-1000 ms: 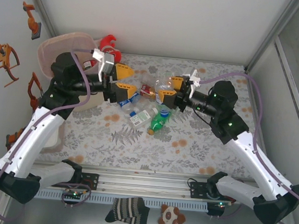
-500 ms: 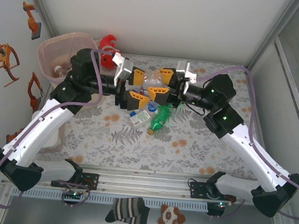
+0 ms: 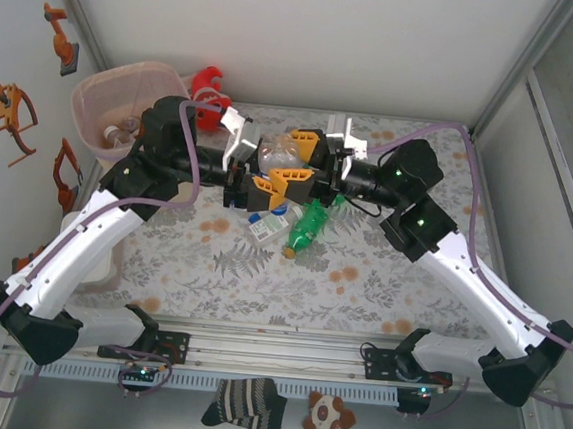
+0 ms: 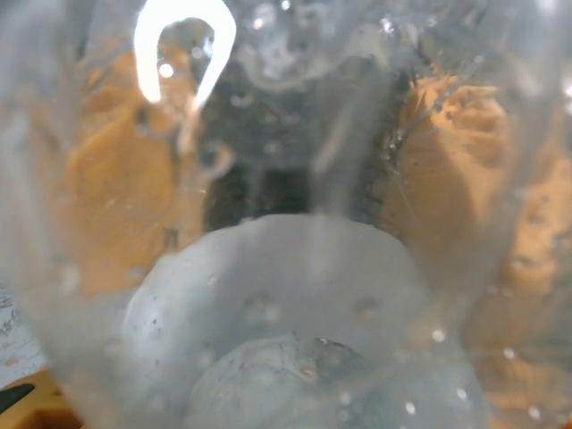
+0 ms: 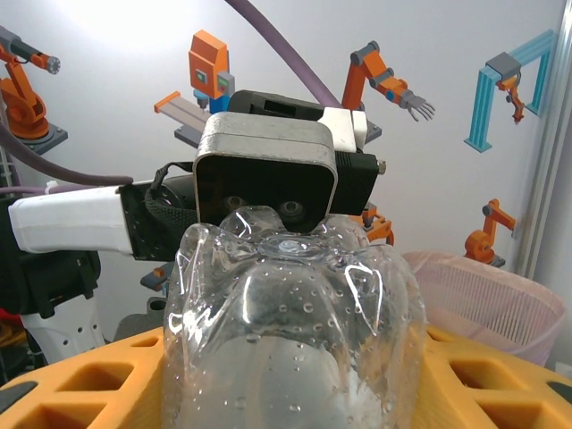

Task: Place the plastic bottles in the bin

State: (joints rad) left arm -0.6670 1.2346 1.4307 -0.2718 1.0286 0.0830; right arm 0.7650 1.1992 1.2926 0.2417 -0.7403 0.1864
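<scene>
A clear plastic bottle point(image 3: 275, 153) hangs above the table between both grippers. My right gripper point(image 3: 295, 158) is shut on it. In the right wrist view the bottle's point(image 5: 290, 331) dimpled base points away, with an orange finger point(image 5: 80, 384) on each side. My left gripper point(image 3: 263, 164) faces it from the left, straddling the base. In the left wrist view the bottle point(image 4: 286, 295) lies against the lens and orange fingers point(image 4: 447, 179) show blurred through it, so contact is unclear. The pale-pink bin point(image 3: 95, 102) stands at the far left. A green bottle point(image 3: 307, 226) and a labelled clear bottle point(image 3: 270, 225) lie below.
A red toy point(image 3: 210, 79) sits beside the bin at the back. The bin point(image 5: 483, 295) appears behind the left wrist housing point(image 5: 265, 170) in the right wrist view. Bottles lie inside the bin point(image 3: 123, 135). The flowered mat point(image 3: 382, 273) is bare to the right and front.
My right gripper has carried the clear bottle up and leftward. My left gripper has swung right to meet it and its fingers have narrowed round the base.
</scene>
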